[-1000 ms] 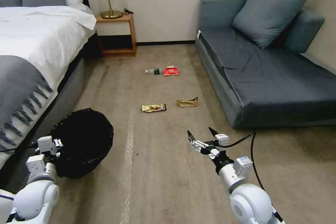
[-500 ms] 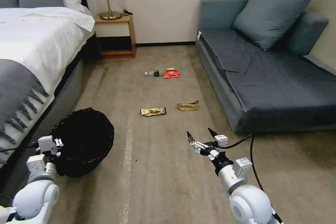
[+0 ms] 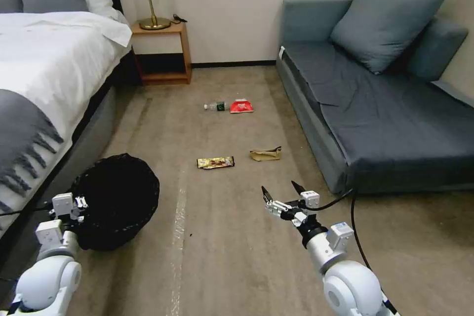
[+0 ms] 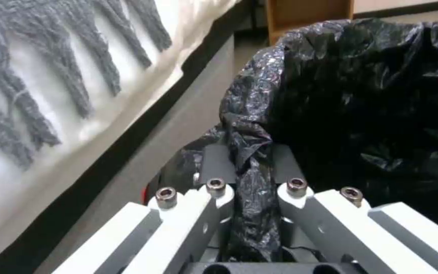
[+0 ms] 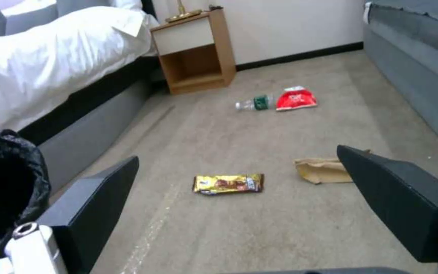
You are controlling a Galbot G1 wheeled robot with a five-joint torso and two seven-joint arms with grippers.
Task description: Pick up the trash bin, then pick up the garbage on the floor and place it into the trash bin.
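Up close, left gripper (image 4: 252,179) pinches the trash bin (image 3: 116,200) liner; right gripper (image 3: 281,191) gapes empty.

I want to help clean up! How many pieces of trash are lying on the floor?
4. The gold snack bar wrapper and brown paper bag lie nearer the robot; the small bottle and red packet lie side by side farther off, toward the nightstand.
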